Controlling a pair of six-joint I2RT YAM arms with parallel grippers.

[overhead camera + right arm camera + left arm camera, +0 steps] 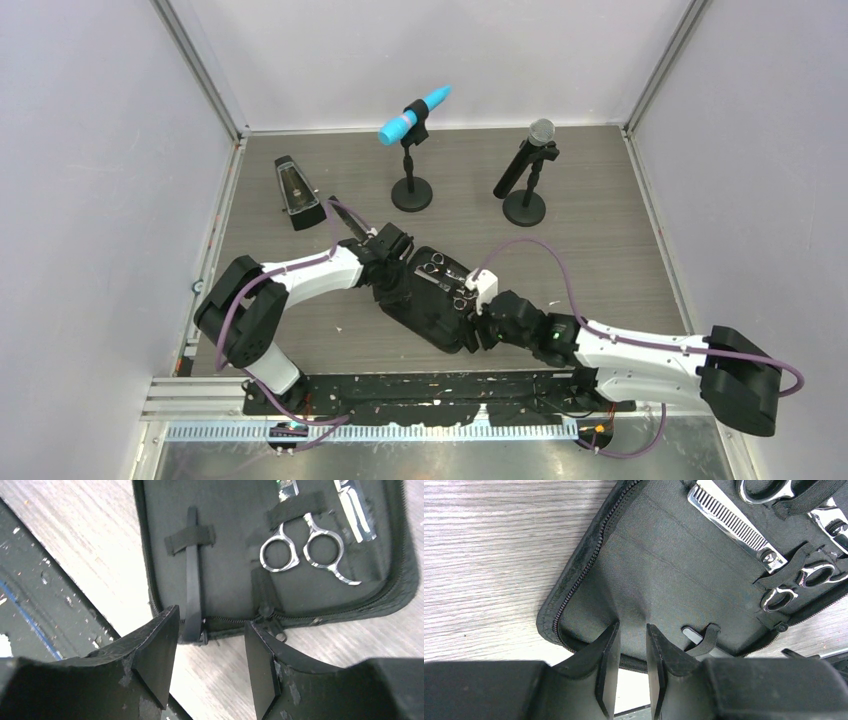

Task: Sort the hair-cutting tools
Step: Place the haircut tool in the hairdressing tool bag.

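The metronome [297, 190] stands at the table's [600, 230] far left. To its right, the left fingers [608, 670] hover over the zipped rim of the open black case [649, 565], a narrow gap between them and nothing in it. Inside the case, toothed silver scissors [734, 522] lie strapped in, a second pair [821, 519] just beside them. Further right, the right fingers [155, 655] are spread wide over the case's opposite end, empty; a thin black hair clip [192, 590] sits under an elastic loop just ahead of them
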